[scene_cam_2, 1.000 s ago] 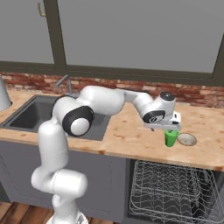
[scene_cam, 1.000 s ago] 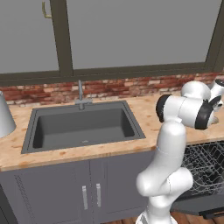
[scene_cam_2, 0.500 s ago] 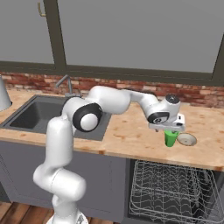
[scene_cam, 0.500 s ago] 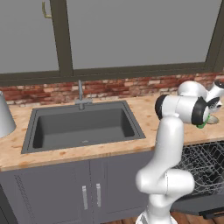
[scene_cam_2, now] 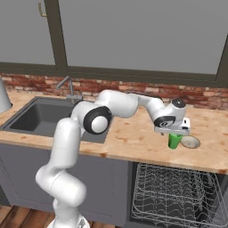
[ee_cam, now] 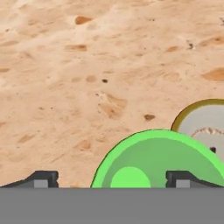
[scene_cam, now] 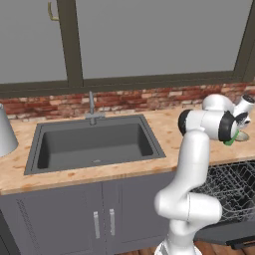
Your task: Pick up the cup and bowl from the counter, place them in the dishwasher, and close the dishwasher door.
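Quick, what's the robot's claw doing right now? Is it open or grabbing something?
Gripper: open, fingertips spread wide above the green cup, not gripping it yet.

cup on counter | bowl just right, perhaps touching | dishwasher below

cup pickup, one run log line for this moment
phase: reaching for cup | gripper: open, straddling the rim | bowl: beside cup on counter | dishwasher: open
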Available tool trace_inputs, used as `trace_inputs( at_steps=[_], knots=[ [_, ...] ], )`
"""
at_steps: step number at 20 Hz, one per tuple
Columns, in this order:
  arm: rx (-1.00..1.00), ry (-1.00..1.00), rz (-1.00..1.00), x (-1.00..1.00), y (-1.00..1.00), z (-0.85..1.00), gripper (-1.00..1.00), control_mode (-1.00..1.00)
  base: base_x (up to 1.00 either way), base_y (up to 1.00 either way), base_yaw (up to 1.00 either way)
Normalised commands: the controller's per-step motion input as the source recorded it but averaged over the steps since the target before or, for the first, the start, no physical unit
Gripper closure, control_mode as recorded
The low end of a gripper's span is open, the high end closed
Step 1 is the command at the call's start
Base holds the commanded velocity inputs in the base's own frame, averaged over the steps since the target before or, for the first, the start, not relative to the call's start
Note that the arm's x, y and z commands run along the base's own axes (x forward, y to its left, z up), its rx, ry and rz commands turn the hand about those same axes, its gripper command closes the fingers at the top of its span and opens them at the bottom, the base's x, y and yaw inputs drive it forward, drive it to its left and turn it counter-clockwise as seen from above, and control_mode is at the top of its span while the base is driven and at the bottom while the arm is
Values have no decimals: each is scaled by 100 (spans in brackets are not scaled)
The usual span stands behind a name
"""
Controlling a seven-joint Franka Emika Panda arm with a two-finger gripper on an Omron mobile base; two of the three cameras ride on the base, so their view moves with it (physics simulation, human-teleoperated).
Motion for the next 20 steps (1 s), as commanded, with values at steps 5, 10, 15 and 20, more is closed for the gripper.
trace_inputs(
  at_steps=[5,10,15,20],
  knots=[
    [-1,0,1,9,-2,-19,100,-100,0,0,0],
    [0,0,0,0,-2,-7,100,-100,0,0,0],
    [0,-8,0,-19,0,0,100,-100,0,0,0],
    [0,-13,0,-32,0,17,100,-100,0,0,0]
  ],
)
